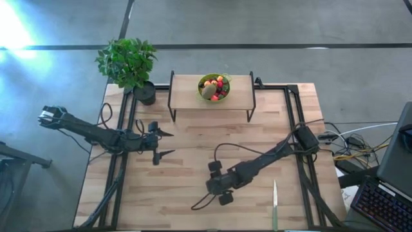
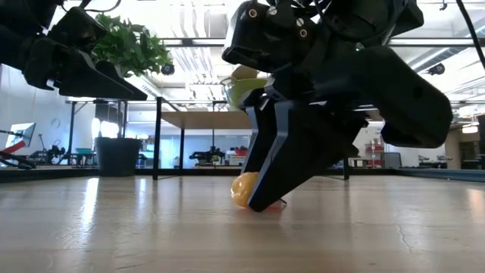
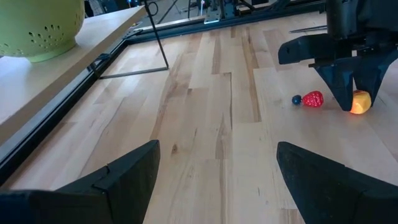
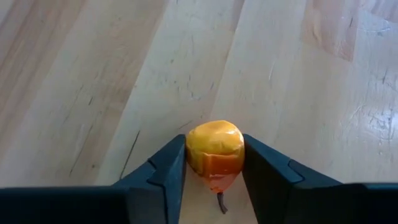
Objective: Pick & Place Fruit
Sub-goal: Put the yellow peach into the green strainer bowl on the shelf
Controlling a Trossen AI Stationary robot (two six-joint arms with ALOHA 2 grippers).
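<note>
Looking straight down first, I see my right end effector (image 1: 221, 185) low over the near middle of the pale wooden plank table (image 1: 193, 142), while the left end effector (image 1: 166, 143) waits wide open and empty at the left. The lime-green round bowl (image 1: 214, 87), already holding several small toy fruits, sits on a raised wooden shelf (image 1: 187, 90) at the far edge.

From table height, the right fingers straddle a small orange-yellow toy fruit (image 2: 245, 188) resting on the table.

Through the left wrist camera, that same fruit sits at the right fingers' tips, with a tiny red strawberry (image 3: 313, 99) and a dark blue berry (image 3: 296, 99) just beside it.

Through the right wrist camera, both pads touch the fruit's sides, jaws partly closed around it. I'd judge it best to finish squeezing gently, centred, before lifting, since the smooth little shape could squirt out.

No brands or writing are legible anywhere.
</note>
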